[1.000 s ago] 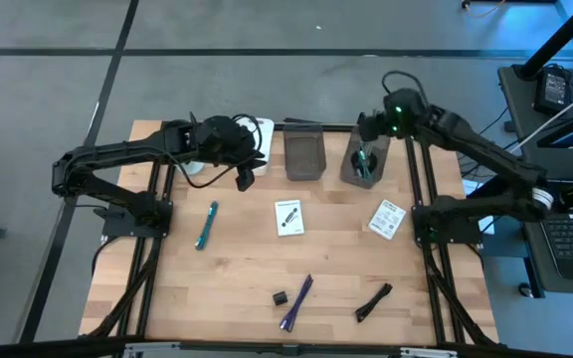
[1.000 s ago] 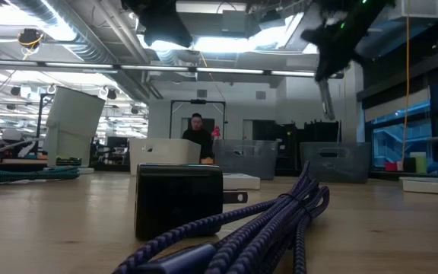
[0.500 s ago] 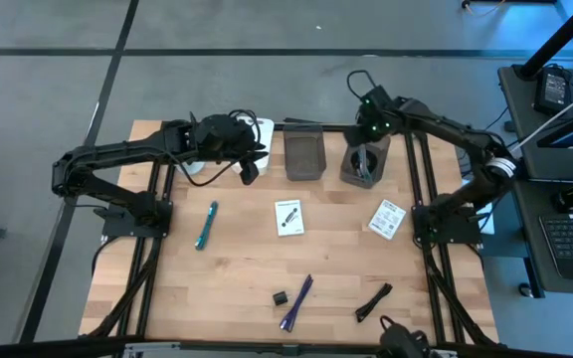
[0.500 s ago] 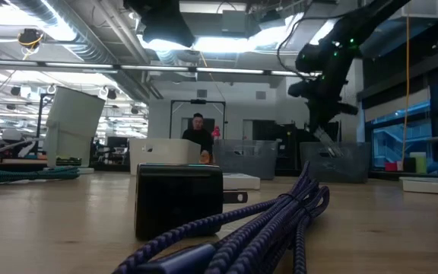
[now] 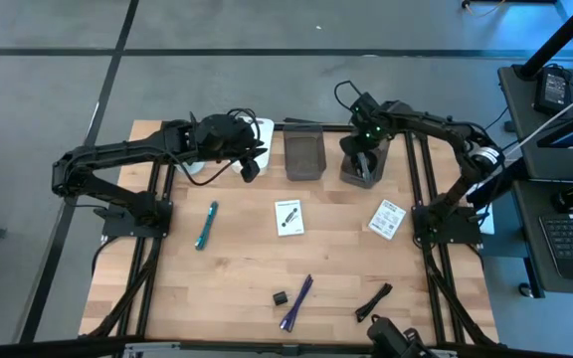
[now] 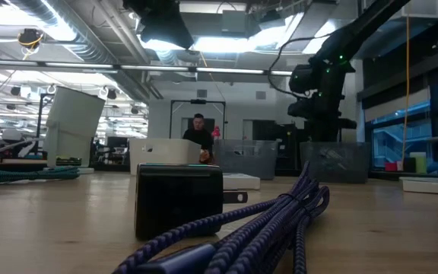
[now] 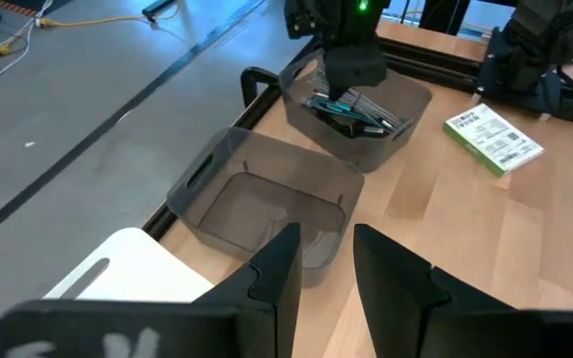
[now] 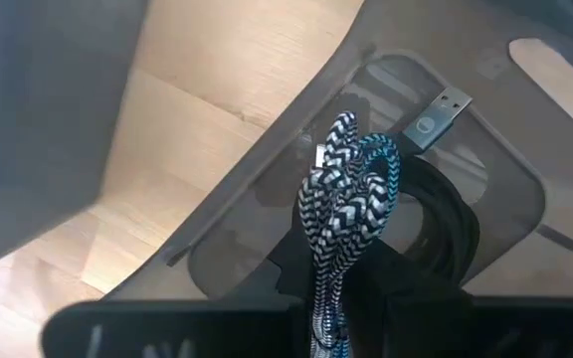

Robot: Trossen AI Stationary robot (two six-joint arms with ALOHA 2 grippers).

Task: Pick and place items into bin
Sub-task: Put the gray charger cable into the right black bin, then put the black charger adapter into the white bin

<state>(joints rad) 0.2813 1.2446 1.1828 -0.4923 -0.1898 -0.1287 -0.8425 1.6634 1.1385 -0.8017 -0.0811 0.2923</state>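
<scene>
My right gripper [image 5: 362, 156] stands over the right grey bin [image 5: 350, 175] at the table's far edge, shut on a black, white and teal braided cable [image 8: 344, 189]. A black cable and a USB plug [image 8: 434, 119] lie in that bin. My left gripper [image 7: 321, 267] is open and holds nothing, hovering near the empty middle grey bin [image 7: 229, 169]. On the table lie a teal braided cable, two white printed cards [image 5: 288, 216] [image 5: 387, 218], a purple braided cable [image 6: 280, 221], a small black cube [image 6: 179, 199] and a black item [image 5: 373, 301]. My right gripper pinches the folded bundle of the braided cable [image 8: 328, 257] between its two fingers [image 8: 406, 293], coming from above and pointing down. The cable's looped end [image 8: 351, 149] sticks out past the fingertips over the inside of the bin. Whether it touches the bin's contents cannot be told.
A white bin [image 5: 259, 132] sits at the far left, beside my left arm. Black frame rails [image 5: 157, 214] run along both table sides. A laptop and a desk [image 5: 570, 234] stand beyond the right edge. A person [image 6: 198, 135] sits far behind the table.
My right gripper has moved toward the table's left edge and down, from high above the right grey bin to just over its opening, carrying the braided cable with it. My left arm has moved slightly.
</scene>
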